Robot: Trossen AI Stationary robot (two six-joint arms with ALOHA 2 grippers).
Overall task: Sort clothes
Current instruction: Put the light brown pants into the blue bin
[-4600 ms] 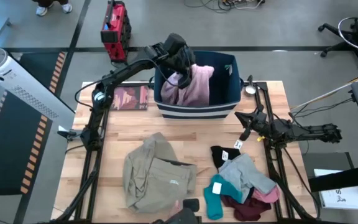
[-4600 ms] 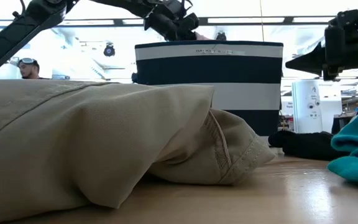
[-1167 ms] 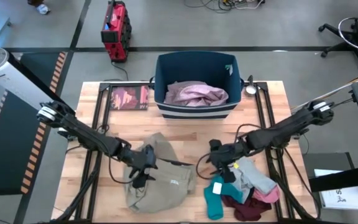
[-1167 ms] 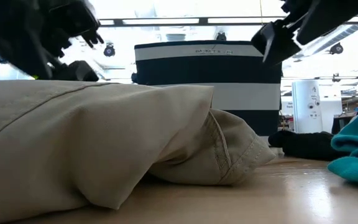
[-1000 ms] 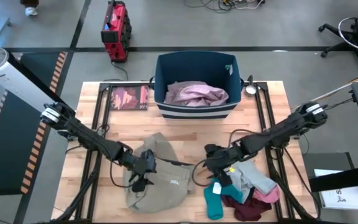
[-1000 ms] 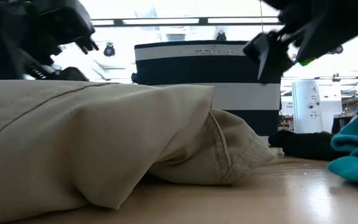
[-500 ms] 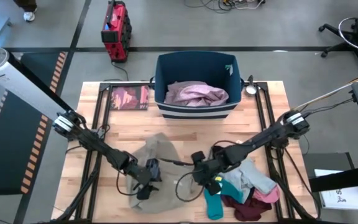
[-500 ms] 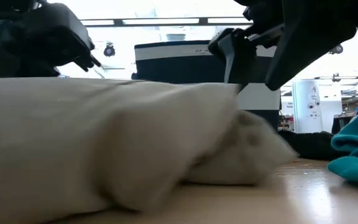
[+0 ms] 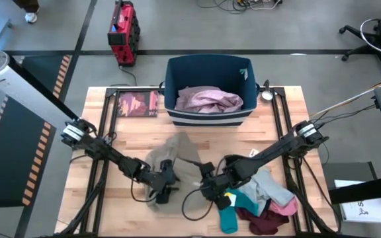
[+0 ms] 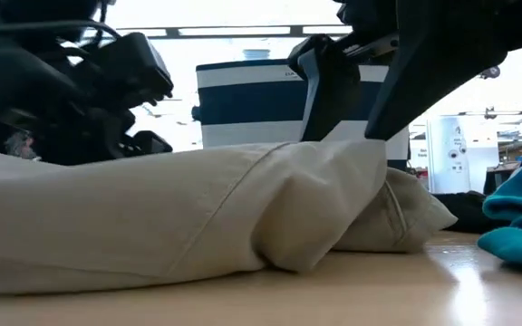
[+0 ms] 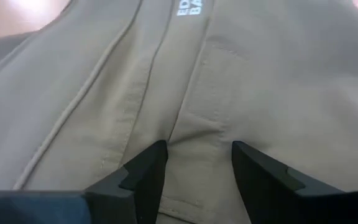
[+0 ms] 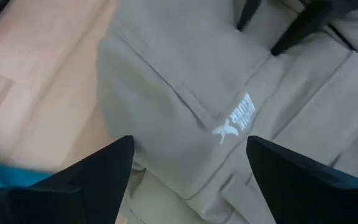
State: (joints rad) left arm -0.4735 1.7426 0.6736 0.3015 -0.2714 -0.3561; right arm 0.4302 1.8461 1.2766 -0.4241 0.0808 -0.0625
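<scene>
- Both arms down on the beige garment (image 9: 177,158) at the table's (image 9: 290,132) front middle, between the dark blue bin (image 9: 177,73) behind and the heap of small pieces to the right.
- Left gripper (image 9: 164,182) pressed into the cloth, fingers (image 11: 145,171) part open on the beige fabric, not closed on a fold, as seen from its own wrist.
- Right gripper (image 9: 207,185) low over the garment's right edge, fingers (image 12: 92,171) spread wide with cloth beneath and nothing yet caught.
- Pale pink garment (image 9: 210,100) already lying inside the bin; teal piece (image 9: 227,208), grey piece (image 9: 270,188), maroon piece (image 9: 253,221) and small pink piece (image 9: 286,208) heaped near the front right corner, with no gripper on them.
- Step in hand, by the look of it: gathering the beige garment for a two-armed lift toward the bin.
- Next move likely calls for closing both grippers' fingers on a firm bunch of cloth, then raising both arms together so the garment clears the table without dragging.
- Against half a second earlier: both grippers closer together, the garment bunched narrower and drawn toward the bin, its fold in the low view now humped under the right arm.
- Against several seconds earlier: left arm no longer over the bin, right arm no longer parked at the table's right edge.
</scene>
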